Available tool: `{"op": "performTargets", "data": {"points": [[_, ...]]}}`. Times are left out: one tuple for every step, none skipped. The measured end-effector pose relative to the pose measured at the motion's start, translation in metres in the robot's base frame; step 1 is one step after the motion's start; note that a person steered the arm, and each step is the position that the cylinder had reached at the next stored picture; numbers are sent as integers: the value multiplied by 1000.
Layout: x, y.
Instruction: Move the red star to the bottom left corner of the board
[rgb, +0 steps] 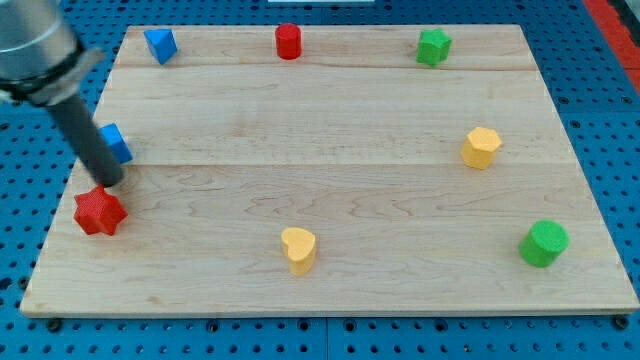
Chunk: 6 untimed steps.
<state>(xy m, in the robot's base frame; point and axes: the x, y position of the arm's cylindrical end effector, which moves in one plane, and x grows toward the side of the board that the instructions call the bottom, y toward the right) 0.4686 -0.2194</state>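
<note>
The red star (99, 211) lies near the left edge of the wooden board (330, 150), a little above the bottom left corner. My tip (108, 183) stands right at the star's upper edge, touching or nearly touching it. The dark rod rises from there toward the view's top left. A blue block (116, 143) sits just behind the rod, partly hidden by it.
A blue block (160, 44), a red cylinder (288, 41) and a green star (433, 46) line the top edge. A yellow hexagon (481, 147) is at the right, a green cylinder (544, 243) at the bottom right, a yellow heart (298, 249) at bottom centre.
</note>
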Motion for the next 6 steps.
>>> {"op": "performTargets", "data": {"points": [[37,5],[60,-5],[30,3],[28,-42],[60,-45],[63,-35]]}}
